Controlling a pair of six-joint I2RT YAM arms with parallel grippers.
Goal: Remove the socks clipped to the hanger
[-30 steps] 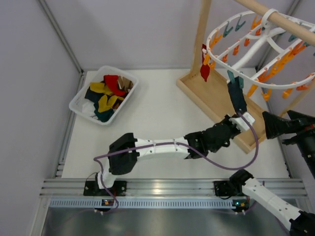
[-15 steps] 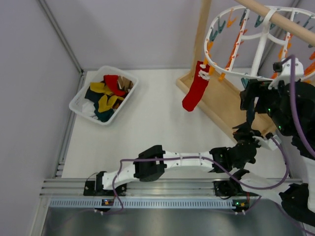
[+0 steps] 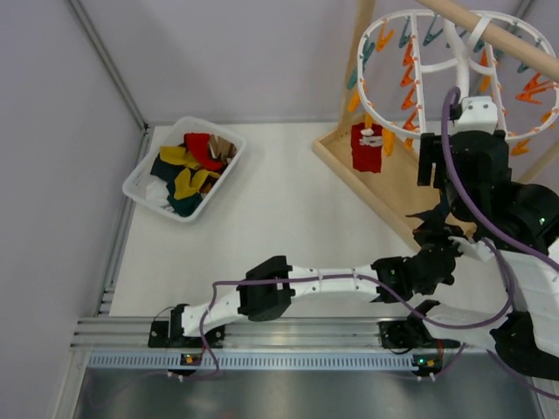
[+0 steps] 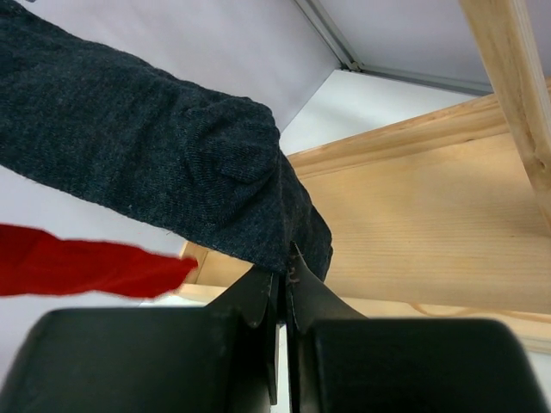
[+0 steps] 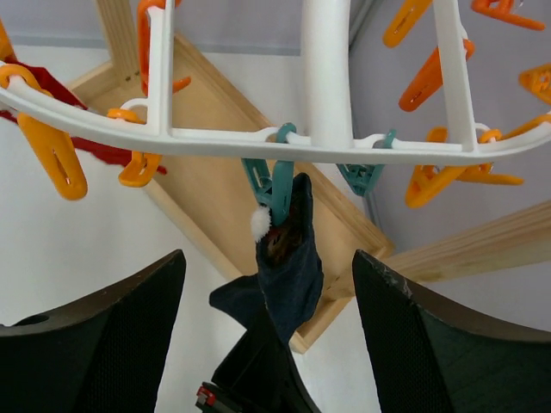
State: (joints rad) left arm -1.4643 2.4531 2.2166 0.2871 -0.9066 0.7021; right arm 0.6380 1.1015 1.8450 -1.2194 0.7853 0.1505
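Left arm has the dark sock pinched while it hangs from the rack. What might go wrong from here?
1. The left tool pinches only an edge of the dark navy fabric sock; a pull may slip off.
2. The teal plastic clip grips the sock's other end, so pulling may swing the white plastic oval hanger.
3. The open right tool sits close below that clip; the arms may collide.

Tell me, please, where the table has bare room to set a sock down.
Bare table lies between the basket and the wooden stand, and between the basket and the left arm. Crowded: under the hanger, beside the right arm.
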